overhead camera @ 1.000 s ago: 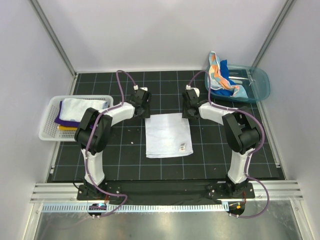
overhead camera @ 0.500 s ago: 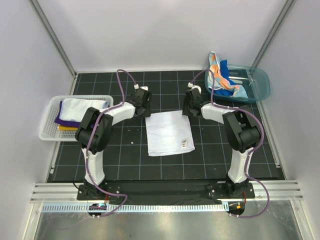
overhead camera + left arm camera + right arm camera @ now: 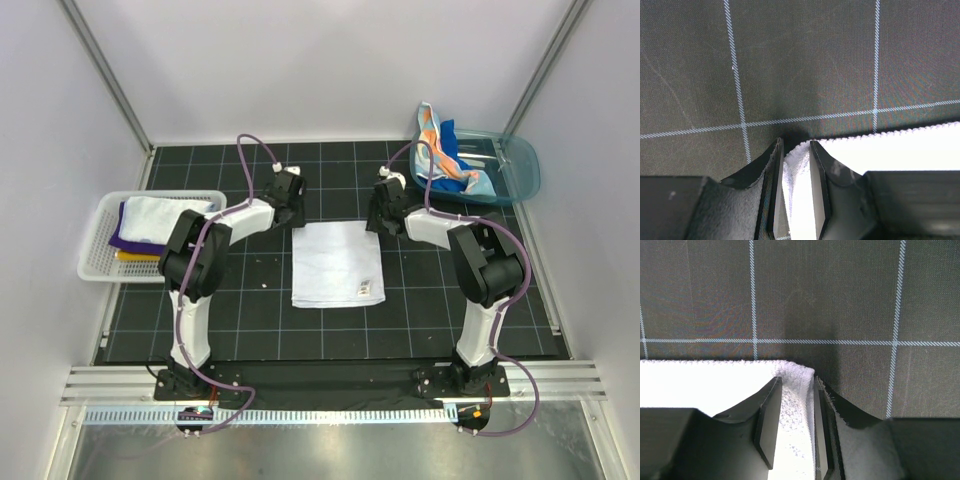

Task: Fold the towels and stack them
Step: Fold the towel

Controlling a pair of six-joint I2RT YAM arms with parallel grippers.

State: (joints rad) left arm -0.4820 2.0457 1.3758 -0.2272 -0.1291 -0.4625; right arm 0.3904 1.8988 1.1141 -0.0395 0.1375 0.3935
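White towel (image 3: 337, 265) has slid outward; left end effector (image 3: 795, 145) and right end effector (image 3: 796, 382) each have open fingers around a corner, probably starting the fold.

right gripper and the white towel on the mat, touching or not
Touching. The right wrist view shows a corner of the white towel lying between the open fingers of the right gripper.

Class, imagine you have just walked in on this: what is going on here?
The robot is about to grasp one white towel lying flat on the black gridded mat. The left gripper straddles its far left corner, the right gripper its far right corner. Folded towels sit in the white basket at the left; crumpled ones wait in the teal tub at the right.
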